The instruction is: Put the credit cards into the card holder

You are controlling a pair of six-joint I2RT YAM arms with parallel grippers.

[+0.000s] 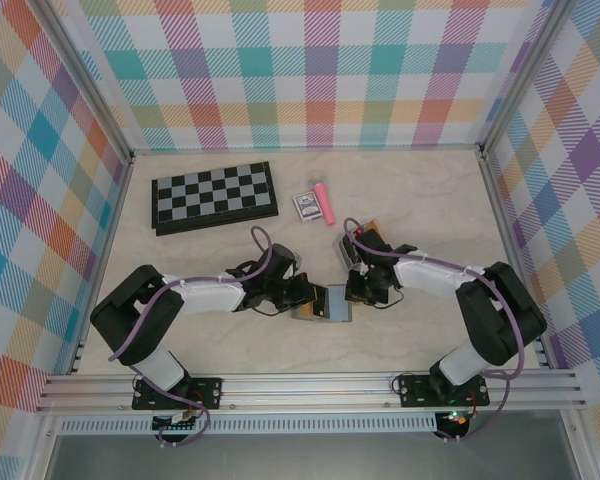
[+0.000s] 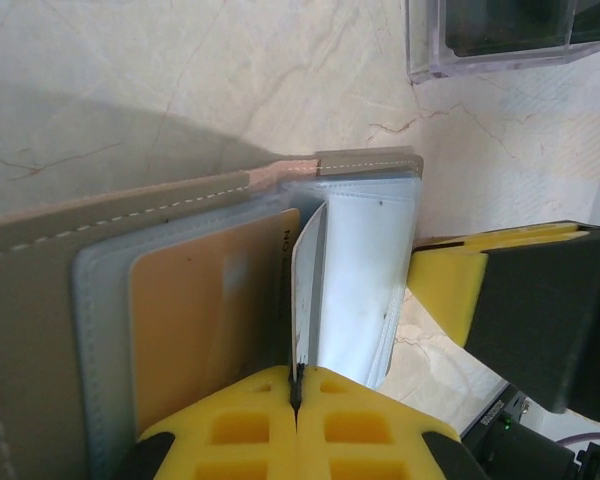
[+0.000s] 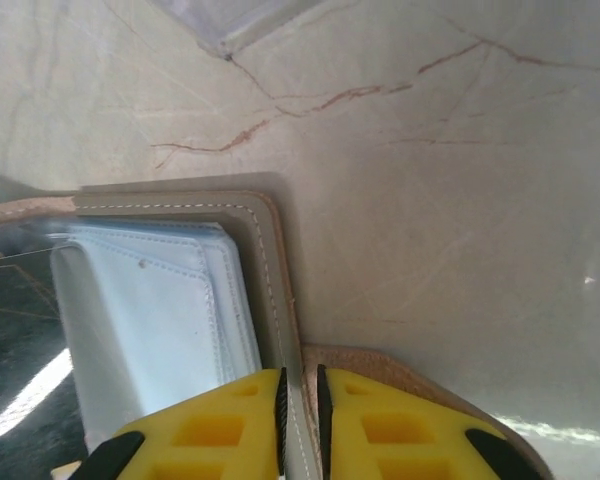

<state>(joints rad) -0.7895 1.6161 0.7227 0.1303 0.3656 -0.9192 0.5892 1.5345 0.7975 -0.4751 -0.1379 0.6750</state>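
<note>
Left wrist view: the card holder [image 2: 40,330], flat stitched grey-brown leathery material with glossy clear pockets, lies open on the marbled tabletop [image 2: 180,80]; a tan-yellow credit card [image 2: 200,320] sits in one pocket. Fingers together, the left hand [image 2: 296,388] pinches an upright credit card; the right hand [image 3: 300,400] opens at the cover's stitched edge.

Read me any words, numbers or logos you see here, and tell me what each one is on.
Nothing reads clearly.
Tan-yellow credit card in the card holder: dark print along its edge, too blurred to read.
Patterned card box: print too small to read.
</note>
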